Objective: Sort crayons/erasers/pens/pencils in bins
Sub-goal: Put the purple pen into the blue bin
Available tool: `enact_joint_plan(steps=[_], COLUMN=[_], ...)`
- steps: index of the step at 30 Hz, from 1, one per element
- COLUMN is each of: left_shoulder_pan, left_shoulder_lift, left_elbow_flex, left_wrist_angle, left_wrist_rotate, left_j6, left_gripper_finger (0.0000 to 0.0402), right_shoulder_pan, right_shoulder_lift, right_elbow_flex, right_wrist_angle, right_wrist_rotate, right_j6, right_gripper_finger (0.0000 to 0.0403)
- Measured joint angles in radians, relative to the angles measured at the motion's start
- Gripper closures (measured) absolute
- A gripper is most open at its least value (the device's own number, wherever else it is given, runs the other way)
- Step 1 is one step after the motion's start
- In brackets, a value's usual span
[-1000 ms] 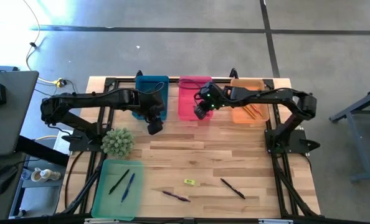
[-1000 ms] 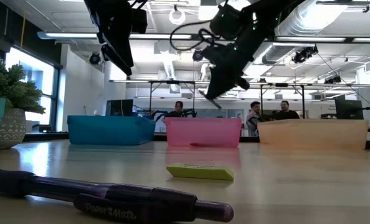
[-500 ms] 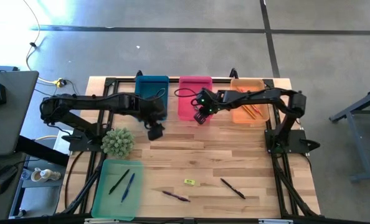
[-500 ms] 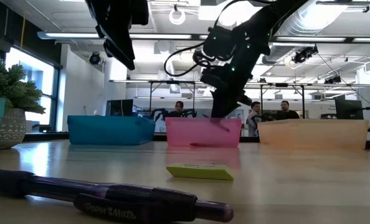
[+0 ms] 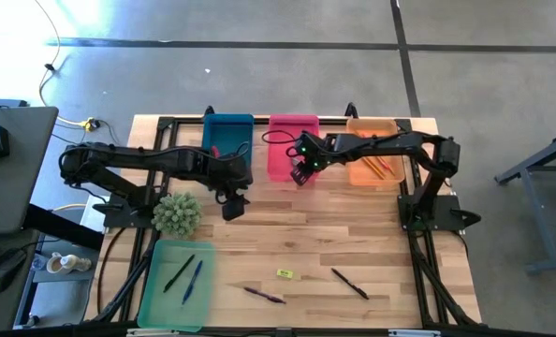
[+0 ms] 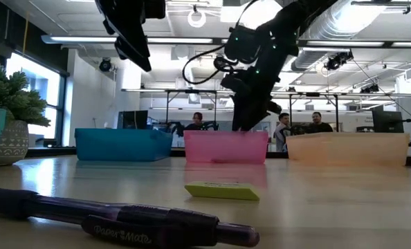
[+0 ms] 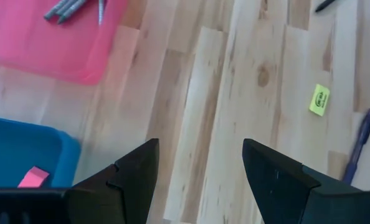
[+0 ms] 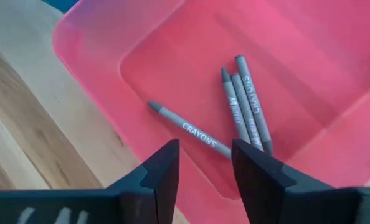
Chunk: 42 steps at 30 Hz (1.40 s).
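Note:
My right gripper (image 8: 203, 149) hangs open over the pink bin (image 5: 292, 140), touching nothing. One grey crayon (image 8: 188, 129) lies loose on the bin's floor just below its fingers, and three more crayons (image 8: 244, 102) lie side by side beyond it. My left gripper (image 7: 200, 149) stands open above the bare table, near the blue bin (image 5: 227, 140), which holds a pink eraser (image 7: 34, 177). On the table lie a yellow eraser (image 5: 285, 273), a purple pen (image 5: 264, 295) and a black pen (image 5: 349, 283). Pencils lie in the orange bin (image 5: 376, 159).
The mint green bin (image 5: 175, 281) at the near left holds two pens. A spiky green plant (image 5: 176, 213) stands between it and my left arm. The three other bins stand in a row along the far edge. People sit in the room beyond the table.
My right gripper has come down over the pink bin and opened, letting go of a crayon, which now lies on the bin's floor. My left gripper has drifted a little toward the table's near edge, staying open.

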Motion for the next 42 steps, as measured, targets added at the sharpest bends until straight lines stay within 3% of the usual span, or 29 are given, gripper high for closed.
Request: enact_joint_plan(steps=[19,26,36,42], left_shoulder_pan=[-0.186,-0.251,-0.316,-0.371], left_shoulder_lift=[0.050,0.058,0.077,0.166], left_elbow_flex=[0.001,0.001,0.020,0.096], left_wrist_angle=[0.019,0.051,0.109,0.091], left_wrist_rotate=[-0.046,-0.098,-0.121,-0.120], left_j6=[0.049,0.004,-0.084,-0.149], left_gripper_finger=[0.0184,0.0185,0.0186,0.0186], right_shoulder_pan=[0.085,0.107,0.140,0.194], right_shoulder_lift=[-0.006,-0.114,-0.311,-0.410], right_elbow_flex=[0.365,0.377,0.377,0.377], right_wrist_angle=[-0.524,-0.607,-0.720,-0.788], right_wrist_rotate=[0.269,0.344,0.334,0.352], right_j6=[-0.034,-0.021,0.049,0.123], right_gripper_finger=[0.0275,0.0275,0.0275,0.0275])
